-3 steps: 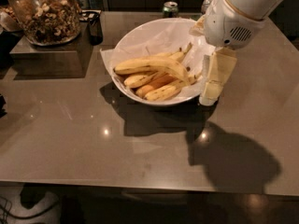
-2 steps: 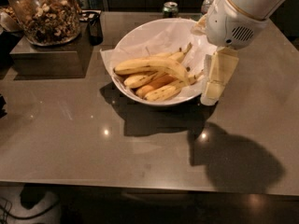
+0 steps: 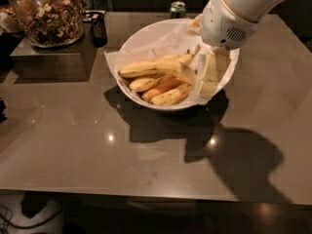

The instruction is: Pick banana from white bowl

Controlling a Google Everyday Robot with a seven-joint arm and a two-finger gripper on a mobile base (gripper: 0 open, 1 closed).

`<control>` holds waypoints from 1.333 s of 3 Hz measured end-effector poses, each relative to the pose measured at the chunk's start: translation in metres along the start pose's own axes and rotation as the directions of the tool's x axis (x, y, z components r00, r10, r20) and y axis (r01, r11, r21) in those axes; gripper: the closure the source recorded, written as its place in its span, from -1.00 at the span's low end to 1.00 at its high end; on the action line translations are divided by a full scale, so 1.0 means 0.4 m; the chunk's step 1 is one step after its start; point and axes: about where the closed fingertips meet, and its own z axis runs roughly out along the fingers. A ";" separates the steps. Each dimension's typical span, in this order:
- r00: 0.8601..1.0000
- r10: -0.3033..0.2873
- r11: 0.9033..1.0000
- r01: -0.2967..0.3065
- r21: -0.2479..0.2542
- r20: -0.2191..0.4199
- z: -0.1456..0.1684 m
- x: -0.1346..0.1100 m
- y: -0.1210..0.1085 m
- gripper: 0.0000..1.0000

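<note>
The white bowl (image 3: 146, 37), lined with crinkled white paper, stands at the back middle of the table. Several bananas lie in it. The banana (image 3: 155, 66), the longest and most arched, lies on top, running from the bowl's left side to its right. Two shorter yellow bananas (image 3: 168, 97) and an orange-tinted one (image 3: 163, 88) lie under it. My gripper (image 3: 207, 82) hangs from the white wrist at the upper right. It is above the bowl's right side, still higher than the long banana's right end.
A large glass jar of nuts (image 3: 46, 13) stands on a dark raised block (image 3: 48, 57) at the back left, with a dark object (image 3: 97, 26) beside it. A green can (image 3: 178, 8) stands behind the bowl. The table's front edge (image 3: 146, 194) runs across the lower part of the view.
My gripper has moved left, from over the bowl's right rim to above the bowl's right side. The bananas and bowl have not moved.
</note>
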 end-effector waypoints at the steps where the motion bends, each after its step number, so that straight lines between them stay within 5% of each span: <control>1: 0.990 -0.052 0.997 0.059 -0.053 0.130 0.072 -0.084 -0.077 -1.00; 4: 0.983 -0.068 0.992 0.085 -0.097 0.171 0.166 -0.119 -0.103 -1.00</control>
